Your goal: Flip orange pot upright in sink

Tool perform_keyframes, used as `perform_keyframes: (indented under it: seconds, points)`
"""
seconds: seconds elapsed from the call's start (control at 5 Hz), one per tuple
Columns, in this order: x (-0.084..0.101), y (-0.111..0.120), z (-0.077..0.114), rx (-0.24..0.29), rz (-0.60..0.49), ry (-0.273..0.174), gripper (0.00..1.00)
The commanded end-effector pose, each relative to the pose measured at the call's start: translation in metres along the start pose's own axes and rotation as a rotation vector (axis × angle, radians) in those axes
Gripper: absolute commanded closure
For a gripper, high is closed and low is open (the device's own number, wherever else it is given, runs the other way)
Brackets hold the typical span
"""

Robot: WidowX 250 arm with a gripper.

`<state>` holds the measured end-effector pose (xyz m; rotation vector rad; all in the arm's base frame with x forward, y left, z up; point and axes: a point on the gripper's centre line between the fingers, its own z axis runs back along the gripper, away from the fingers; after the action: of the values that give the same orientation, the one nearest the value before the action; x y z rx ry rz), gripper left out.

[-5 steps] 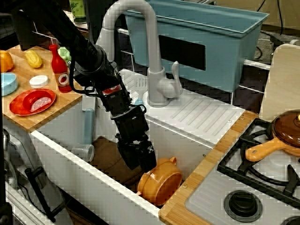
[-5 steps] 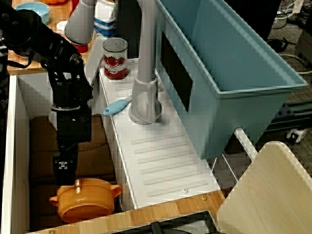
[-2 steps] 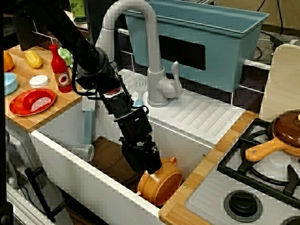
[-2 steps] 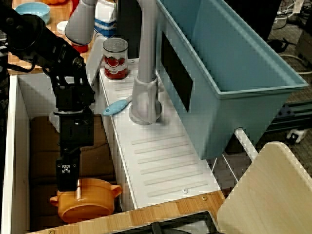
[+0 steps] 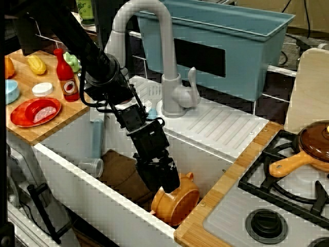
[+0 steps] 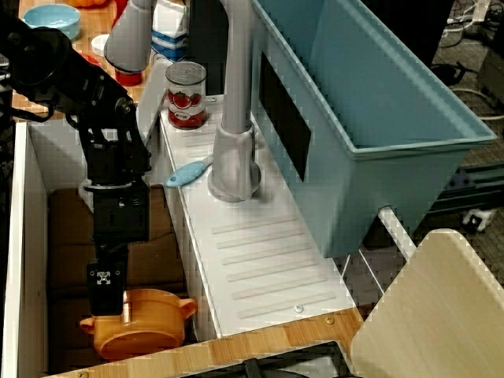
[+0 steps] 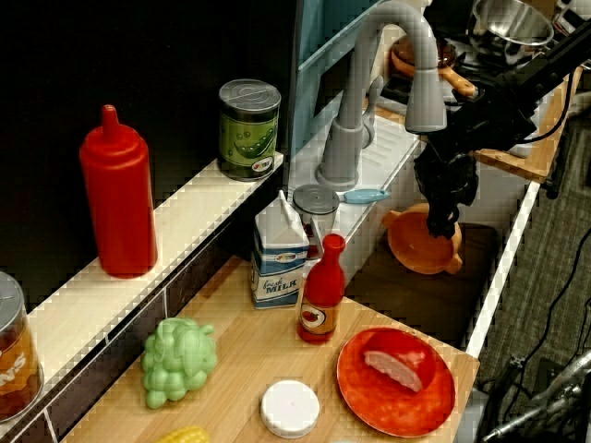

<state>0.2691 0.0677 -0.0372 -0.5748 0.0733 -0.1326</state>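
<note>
View from above: one gripper (image 6: 105,303) touches one orange pot (image 6: 138,322).

Front counter view: black gripper (image 5: 165,181) reaches down into the white sink (image 5: 92,190), its tip against the rim of the orange pot (image 5: 176,199), which lies tilted on its side at the basin's 5 o'clock corner; whether the jaws are closed cannot be told. Grey faucet (image 5: 164,62) arches at 12 o'clock of the basin, ribbed drainboard (image 5: 216,126) at 2 o'clock. Red plate (image 5: 35,111) and ketchup bottle (image 5: 66,76) sit on the wooden board at 10 o'clock; brown lidded pan (image 5: 311,146) on the stove at 3 o'clock.
</note>
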Motion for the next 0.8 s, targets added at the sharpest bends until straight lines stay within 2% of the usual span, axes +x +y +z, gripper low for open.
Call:
perform_keyframes:
  seconds: [0.0, 0.4, 0.6]
  points:
    - [0.0030, 0.0017, 0.0068, 0.026, 0.002, -0.021, 0.00]
    - [0.0036, 0.0032, 0.0047, 0.046, 0.001, -0.023, 0.00]
    - [0.0078, 0.0039, 0.0071, 0.053, -0.006, -0.049, 0.00]
